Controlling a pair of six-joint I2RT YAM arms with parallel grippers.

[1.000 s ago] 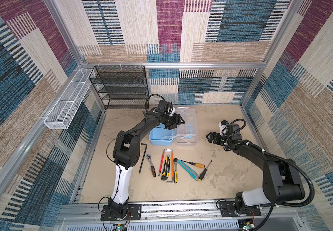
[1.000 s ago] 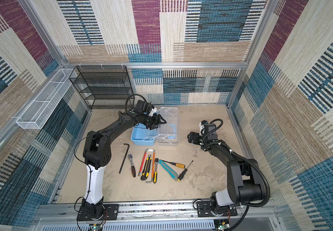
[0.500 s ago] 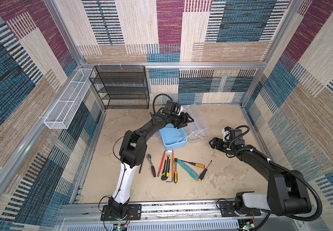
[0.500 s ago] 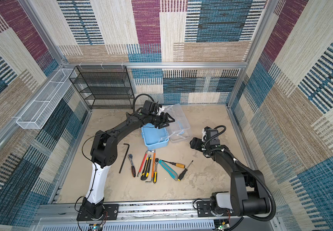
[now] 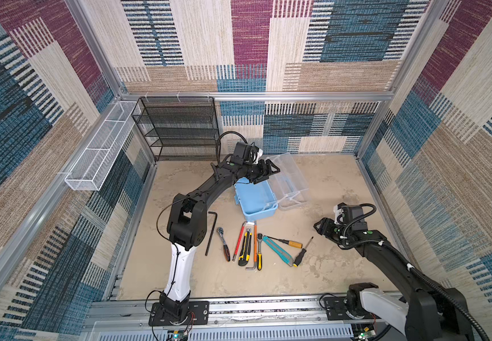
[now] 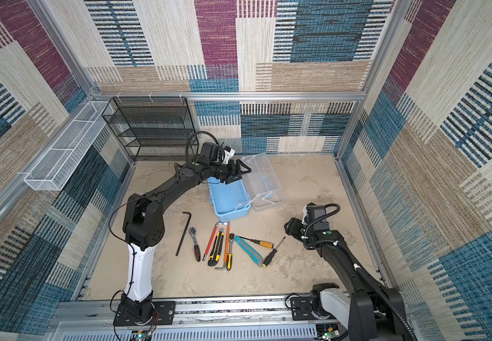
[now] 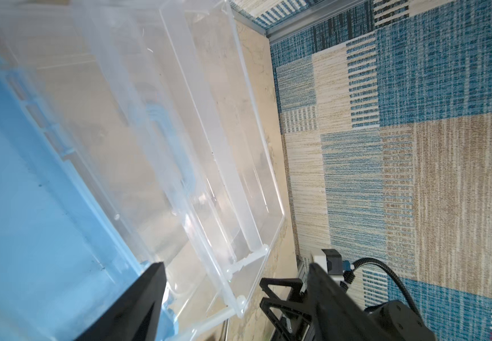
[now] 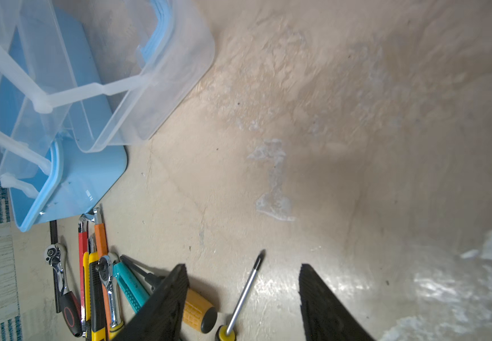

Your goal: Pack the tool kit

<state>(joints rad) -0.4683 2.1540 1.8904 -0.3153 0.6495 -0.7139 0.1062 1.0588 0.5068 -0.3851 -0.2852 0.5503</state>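
Note:
The tool kit's light-blue box (image 5: 256,202) (image 6: 228,200) stands open mid-floor, its clear lid (image 5: 289,180) (image 6: 264,180) folded out to the right. My left gripper (image 5: 264,174) (image 6: 238,174) hovers open above the box's far end. In the left wrist view its jaws (image 7: 235,265) are wide apart over the lid's corner (image 7: 238,307), gripping nothing. In front of the box lie loose tools: hex key (image 5: 210,233), ratchet (image 5: 223,243), knives, screwdrivers. My right gripper (image 5: 323,228) (image 8: 242,265) is open, low over the black-and-yellow screwdriver (image 8: 244,292) (image 5: 303,251).
A black wire-mesh shelf rack (image 5: 179,130) stands at the back left. A long white wire basket (image 5: 100,153) hangs on the left wall. Aluminium rails and patterned walls close in the beige floor (image 5: 327,183).
The box has shifted right and turned slightly, its short end still facing the tools. The left gripper rose a little and widened. The right gripper drew back toward the front and narrowed.

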